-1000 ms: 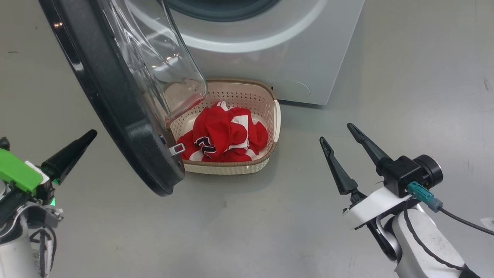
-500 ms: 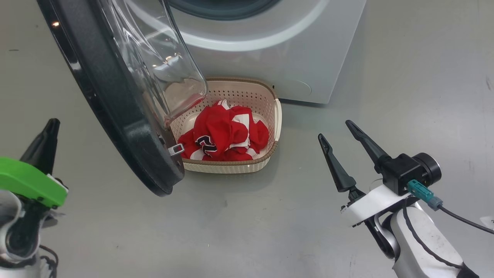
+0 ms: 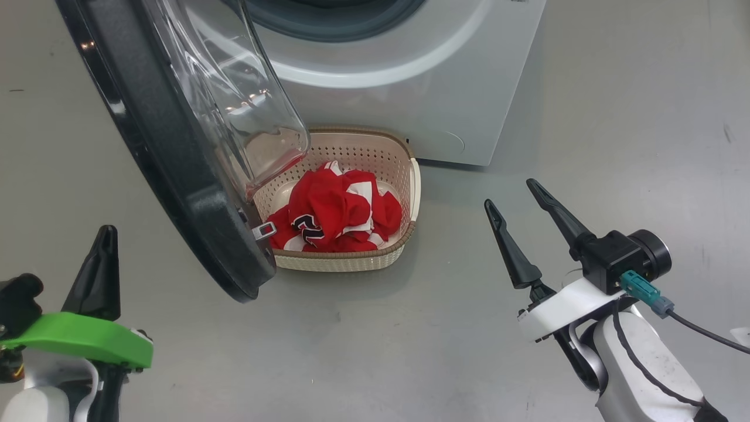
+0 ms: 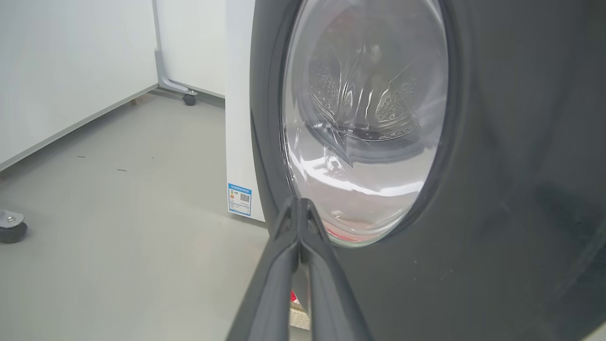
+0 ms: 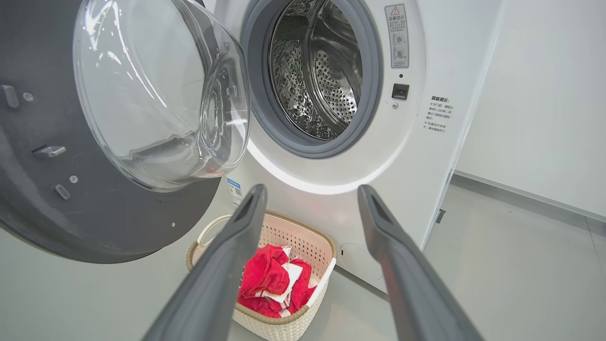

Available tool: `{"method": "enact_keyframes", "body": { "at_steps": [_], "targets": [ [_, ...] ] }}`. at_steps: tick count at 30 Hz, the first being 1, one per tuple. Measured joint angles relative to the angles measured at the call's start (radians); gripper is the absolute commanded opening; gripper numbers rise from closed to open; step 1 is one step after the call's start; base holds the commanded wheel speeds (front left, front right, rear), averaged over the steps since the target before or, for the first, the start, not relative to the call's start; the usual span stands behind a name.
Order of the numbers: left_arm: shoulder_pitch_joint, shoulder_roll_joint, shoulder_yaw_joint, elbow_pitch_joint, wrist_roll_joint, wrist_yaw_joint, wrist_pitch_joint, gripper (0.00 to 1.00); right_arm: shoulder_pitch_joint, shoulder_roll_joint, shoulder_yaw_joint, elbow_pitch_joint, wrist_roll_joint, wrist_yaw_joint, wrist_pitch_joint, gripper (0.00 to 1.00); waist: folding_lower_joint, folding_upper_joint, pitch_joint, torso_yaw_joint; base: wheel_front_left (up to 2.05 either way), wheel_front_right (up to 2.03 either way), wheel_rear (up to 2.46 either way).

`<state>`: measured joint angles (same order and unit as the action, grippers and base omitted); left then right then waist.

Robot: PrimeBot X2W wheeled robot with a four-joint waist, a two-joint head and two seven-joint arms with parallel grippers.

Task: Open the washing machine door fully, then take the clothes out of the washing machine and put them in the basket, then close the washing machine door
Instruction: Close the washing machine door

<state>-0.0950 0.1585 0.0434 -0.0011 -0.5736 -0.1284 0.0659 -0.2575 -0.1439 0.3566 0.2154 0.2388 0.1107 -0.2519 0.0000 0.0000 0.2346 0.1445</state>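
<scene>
washing machine (image 5: pixel 412 151): white front-loader, round mouth with a grey rubber ring, steel perforated drum (image 5: pixel 322 76) visible through it.
door (image 3: pixel 176 176): swung open on the machine's left side. Black rim, clear glass bowl (image 3: pixel 234 99) bulging toward the machine. Its lower edge hangs over the left part of the basket in the head view.
basket (image 3: pixel 351 261): on the floor (image 3: pixel 410 328) right in front of the machine's base, below the mouth.
clothes (image 3: pixel 328 211): in the basket, in front of the machine. Bunched red heap with white stripes, dark lettering on the near-left side.
left gripper (image 4: pixel 298 203): fingers pressed together, nothing between them. It sits out from the machine on the door's outer face. In the left wrist view the tips line up with the lower-left edge of the glass, at the rim. Contact with the door: cannot tell. Clothes are on the far side of the door from it.
right gripper (image 3: pixel 510 193): fingers spread wide, holding nothing. It is out in front of the machine, to the right of the basket and well apart from it, tips pointing toward the machine front. In the right wrist view the basket and clothes sit low between the two fingers.
blue label (image 4: pixel 239 199): low on the machine's front, near its left edge, just left of the door rim in the left wrist view.
</scene>
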Motion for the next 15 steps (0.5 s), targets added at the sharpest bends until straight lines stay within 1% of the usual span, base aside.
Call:
{"method": "enact_keyframes", "body": {
  "at_steps": [4, 5, 6, 7, 8, 15],
  "targets": [
    [0.016, -0.001, -0.015, 0.030, 0.026, 0.000, -0.082, 0.00, 0.000, 0.000, -0.002, 0.000, 0.000, 0.000, 0.000, 1.00, 0.0000, 0.0000, -0.007, -0.002, 0.00, 0.00, 0.00],
    [0.019, -0.001, -0.019, 0.038, 0.035, 0.000, -0.100, 0.11, 0.000, 0.000, -0.003, 0.000, 0.000, 0.000, 0.000, 1.00, 0.0000, 0.0000, -0.009, -0.002, 0.00, 0.00, 0.00],
    [0.021, -0.001, -0.025, 0.046, 0.045, 0.000, -0.115, 0.38, 0.000, 0.000, -0.003, 0.000, 0.000, 0.000, 0.000, 1.00, 0.0000, 0.0000, -0.011, -0.002, 0.00, 0.00, 0.00],
    [0.024, -0.001, -0.031, 0.057, 0.058, 0.000, -0.131, 0.79, 0.001, 0.000, -0.004, 0.000, 0.000, 0.000, 0.000, 1.00, 0.0000, 0.0000, -0.013, -0.002, 0.00, 0.00, 0.00],
    [0.029, 0.000, -0.034, 0.066, 0.074, 0.000, -0.147, 1.00, 0.001, 0.000, -0.004, 0.001, 0.000, 0.000, 0.000, 1.00, 0.0000, 0.0000, -0.015, -0.002, 0.00, 0.00, 0.00],
    [0.047, -0.021, -0.022, 0.130, 0.079, 0.000, -0.230, 1.00, 0.008, 0.005, -0.004, 0.001, 0.000, 0.000, 0.000, 1.00, 0.0000, 0.0000, -0.029, -0.002, 0.00, 0.00, 0.00]
  ]
}}
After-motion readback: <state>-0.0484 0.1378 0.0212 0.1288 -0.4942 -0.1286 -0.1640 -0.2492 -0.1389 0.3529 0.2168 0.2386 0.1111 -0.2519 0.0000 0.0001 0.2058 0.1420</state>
